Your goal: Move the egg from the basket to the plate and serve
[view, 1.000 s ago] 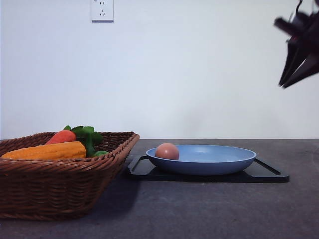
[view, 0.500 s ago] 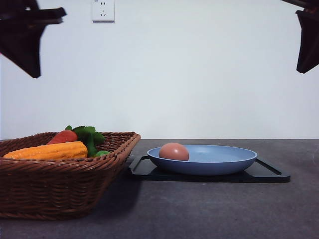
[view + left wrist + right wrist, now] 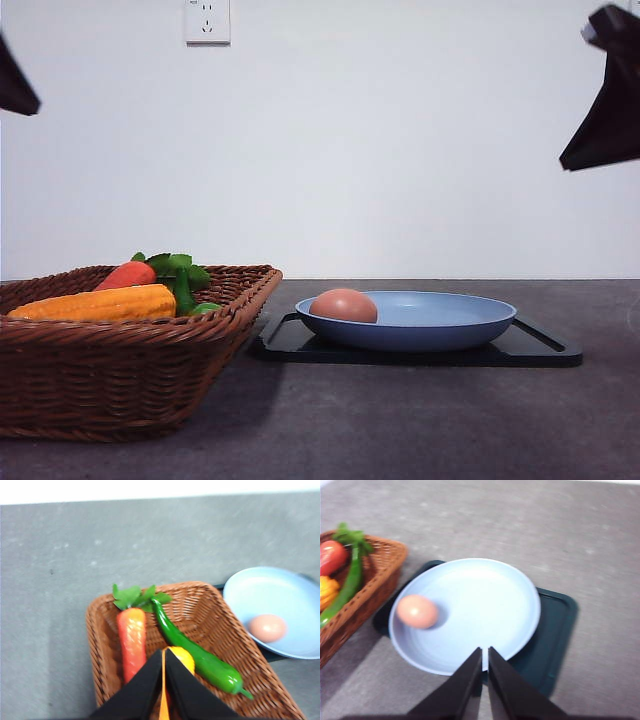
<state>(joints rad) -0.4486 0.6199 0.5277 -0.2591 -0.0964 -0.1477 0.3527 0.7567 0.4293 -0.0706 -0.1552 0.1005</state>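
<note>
Egg [image 3: 343,305] sits near plate [image 3: 408,319] rim, basket-side; both claws together, empty; a jerky serve could roll it off.

carrot [image 3: 132,639] | green pepper [image 3: 200,657] | corn cob [image 3: 95,303] | black tray [image 3: 530,347] | wall socket [image 3: 207,21] | grey table [image 3: 420,420]

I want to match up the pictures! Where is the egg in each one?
Front view: the egg lies in the plate, at the end nearest the basket.
Left wrist view: the egg lies in the plate beside the basket.
Right wrist view: the egg lies by the plate's basket-side rim.
Shared landmark: the plate.
</note>
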